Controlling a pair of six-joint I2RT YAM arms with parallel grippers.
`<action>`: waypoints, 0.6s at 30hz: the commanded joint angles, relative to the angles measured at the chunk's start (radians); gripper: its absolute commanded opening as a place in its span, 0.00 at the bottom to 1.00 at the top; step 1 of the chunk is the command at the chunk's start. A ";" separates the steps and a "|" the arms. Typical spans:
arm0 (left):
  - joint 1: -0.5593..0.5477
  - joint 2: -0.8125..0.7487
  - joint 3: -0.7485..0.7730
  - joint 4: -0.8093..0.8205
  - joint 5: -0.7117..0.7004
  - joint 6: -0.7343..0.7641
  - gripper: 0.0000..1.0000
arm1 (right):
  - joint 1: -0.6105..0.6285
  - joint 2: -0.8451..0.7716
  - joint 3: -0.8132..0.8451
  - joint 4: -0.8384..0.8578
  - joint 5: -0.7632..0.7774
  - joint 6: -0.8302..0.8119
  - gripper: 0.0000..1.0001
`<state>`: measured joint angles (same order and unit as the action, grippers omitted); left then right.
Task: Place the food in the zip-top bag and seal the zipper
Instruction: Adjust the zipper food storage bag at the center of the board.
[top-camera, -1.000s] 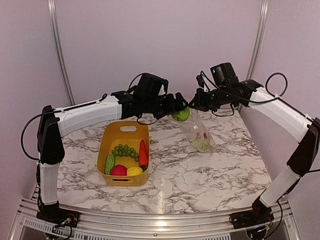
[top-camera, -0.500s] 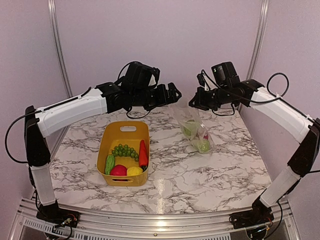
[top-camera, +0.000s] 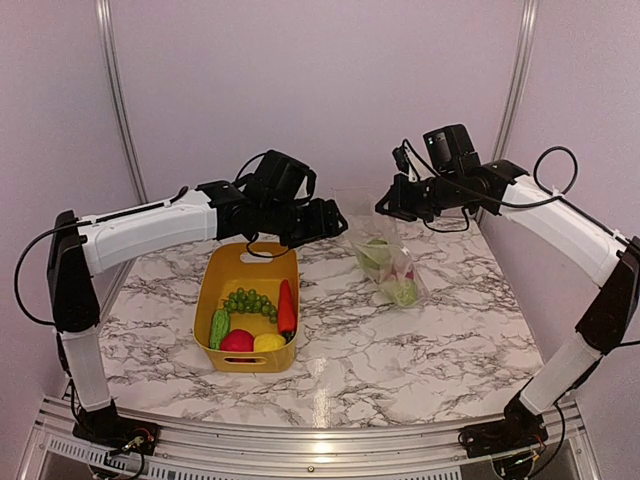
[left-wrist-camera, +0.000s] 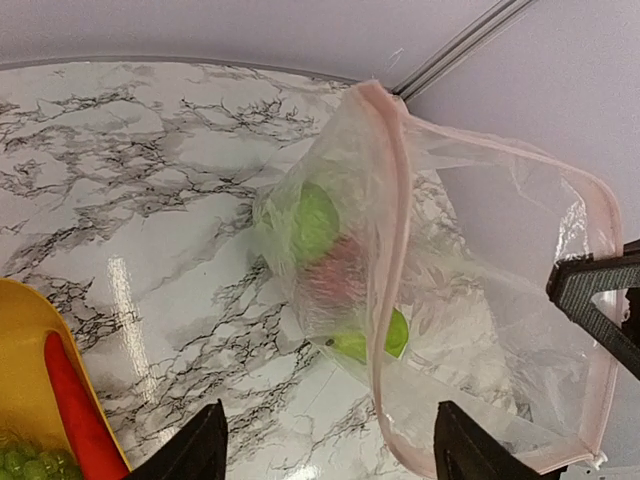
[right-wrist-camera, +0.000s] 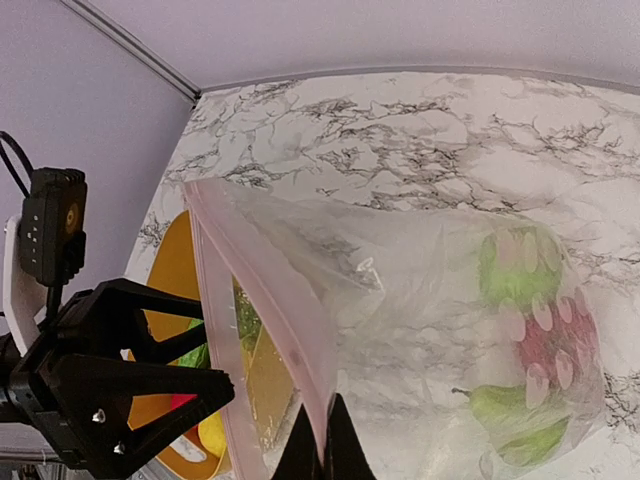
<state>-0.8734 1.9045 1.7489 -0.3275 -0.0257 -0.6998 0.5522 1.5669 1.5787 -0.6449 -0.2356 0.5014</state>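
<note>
Fingers of the right gripper (right-wrist-camera: 320, 445) pinch the unsealed zipper (right-wrist-camera: 262, 300), holding the bag (top-camera: 390, 265) open with a few toy foods (left-wrist-camera: 315, 220) inside, while the left gripper (top-camera: 338, 215) is spread and empty, and five more lie in the yellow tub (top-camera: 215, 275).

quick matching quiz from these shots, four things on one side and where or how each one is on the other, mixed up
Things:
1. left gripper
2. right gripper
3. carrot
4. zip-top bag

States:
A. lying in the yellow tub
B. open, nothing between its fingers
C. shut on the zip-top bag's mouth edge
D. clear, held up by its mouth between the two arms

Pairs: 1-B, 2-C, 3-A, 4-D
</note>
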 joint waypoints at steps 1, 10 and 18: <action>0.025 0.038 0.017 -0.032 0.085 -0.058 0.61 | -0.001 -0.003 -0.008 0.026 -0.024 0.001 0.00; 0.038 0.134 0.154 -0.038 0.172 -0.093 0.22 | 0.000 -0.016 -0.034 0.032 -0.012 -0.001 0.00; -0.003 0.074 0.235 0.123 0.213 -0.108 0.00 | -0.023 -0.025 -0.004 -0.046 0.074 -0.029 0.00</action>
<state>-0.8463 2.0361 1.9366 -0.3031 0.1646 -0.8055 0.5510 1.5669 1.5440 -0.6384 -0.2241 0.4953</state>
